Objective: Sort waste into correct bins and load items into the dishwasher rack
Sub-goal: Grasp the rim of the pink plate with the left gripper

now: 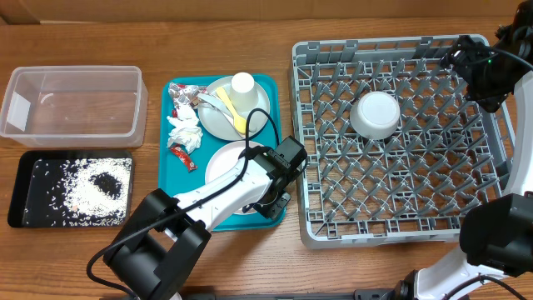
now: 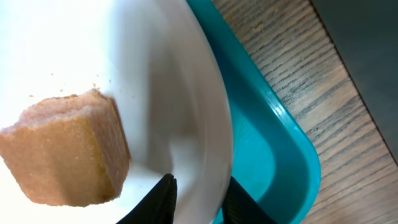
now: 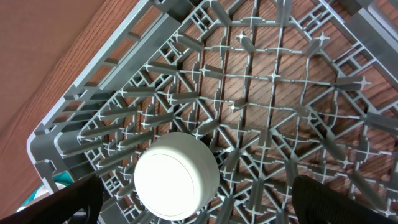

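My left gripper (image 2: 199, 199) is closing on the right rim of the pale pinkish-white plate (image 2: 180, 93), one finger on its inner face and one under the edge. An orange food cube (image 2: 62, 155) lies on that plate. Overhead, the plate (image 1: 223, 160) sits at the front of the teal tray (image 1: 171, 179) and the left gripper (image 1: 271, 202) is at its right side. The white bowl (image 1: 375, 114) lies upside down in the dishwasher rack (image 1: 400, 232). My right gripper (image 3: 202, 202) hangs open above the rack, holding nothing.
A grey-green plate (image 1: 218, 117) at the back of the teal tray carries a white cup (image 1: 242, 83) and a yellow spoon (image 1: 229, 104). Napkin (image 1: 185, 132), foil (image 1: 181, 100) and red packet (image 1: 184, 157) lie to its left. The clear tub (image 1: 73, 102) and the black tray (image 1: 25, 179) with rice (image 1: 92, 187) stand at the far left.
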Robot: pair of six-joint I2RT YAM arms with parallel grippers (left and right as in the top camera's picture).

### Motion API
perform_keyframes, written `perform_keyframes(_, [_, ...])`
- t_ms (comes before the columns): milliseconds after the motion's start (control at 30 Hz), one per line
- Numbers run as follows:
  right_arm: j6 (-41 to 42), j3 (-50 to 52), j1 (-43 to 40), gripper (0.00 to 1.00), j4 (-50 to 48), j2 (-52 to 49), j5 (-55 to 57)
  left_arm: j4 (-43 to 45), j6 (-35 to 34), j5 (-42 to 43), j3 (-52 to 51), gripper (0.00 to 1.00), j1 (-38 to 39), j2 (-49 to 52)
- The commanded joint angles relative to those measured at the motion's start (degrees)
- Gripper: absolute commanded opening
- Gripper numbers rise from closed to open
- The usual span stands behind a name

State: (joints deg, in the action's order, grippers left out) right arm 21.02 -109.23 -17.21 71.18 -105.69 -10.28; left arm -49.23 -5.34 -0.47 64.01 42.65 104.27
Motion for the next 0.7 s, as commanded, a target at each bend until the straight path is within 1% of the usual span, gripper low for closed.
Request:
perform_keyframes(0, [0.44,-1.03,-0.13,1.00,-0.26,1.11,-0.07,0.70,1.11,0.09,-1.33,0.29,-0.37,0.68])
perform_keyframes(67, [0.44,-1.03,-0.13,1.00,-0.26,1.11,-0.07,1.20,1.14,0.33,-2.01,0.26,-0.37,0.68])
perform_keyframes(200, [0.44,-1.03,-0.13,1.00,-0.26,1.11,-0.07,1.31,1.09,0.28,-2.21,0.13,-0.37,0.68])
perform_keyframes(333, [0.44,-1.03,-0.13,1.00,-0.26,1.11,-0.04,1.29,0.59,0.24,-2.19,0.05,-0.37,0.68])
perform_keyframes(467, [0.44,-1.03,-0.13,1.00,-0.26,1.11,-0.07,0.72,-0.81,0.26,-1.62,0.04,-0.37,0.61])
perform_keyframes(667, [0.44,-1.03,-0.13,1.00,-0.26,1.11,-0.07,-4.17,-2.45,-0.11,2.75,0.04,-0.37,0.61])
